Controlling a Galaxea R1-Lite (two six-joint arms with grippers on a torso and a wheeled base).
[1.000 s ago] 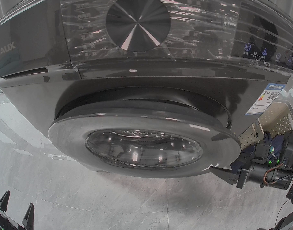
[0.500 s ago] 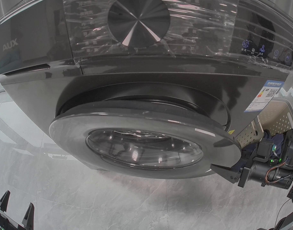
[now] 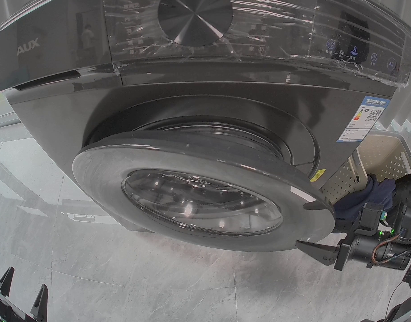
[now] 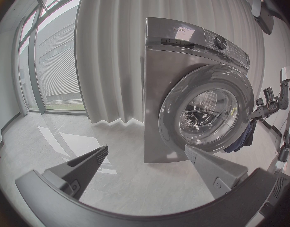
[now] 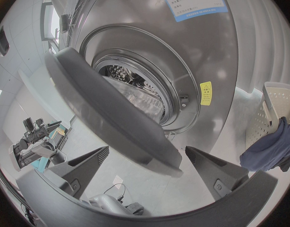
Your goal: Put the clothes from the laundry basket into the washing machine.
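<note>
The grey washing machine (image 3: 214, 99) stands before me with its round glass door (image 3: 201, 193) swung partly open. My right gripper (image 3: 304, 246) sits at the door's free edge, open. In the right wrist view the door rim (image 5: 119, 120) lies between the open fingers (image 5: 97, 156), and the drum (image 5: 129, 79) shows behind it. A beige laundry basket (image 3: 386, 150) stands to the right of the machine with a navy cloth (image 3: 366, 197) draped over its rim. My left gripper (image 3: 26, 280) hangs low at the left, open and holding nothing.
Grey tiled floor (image 3: 169, 273) spreads in front of the machine. White curtains (image 4: 113, 54) and a large window (image 4: 53, 54) lie behind and to the left. My own other arm shows at the side in each wrist view.
The door has swung wider, showing more of the drum opening. The right gripper stays at the door's edge. The view has shifted, bringing more of the basket and navy cloth into sight.
</note>
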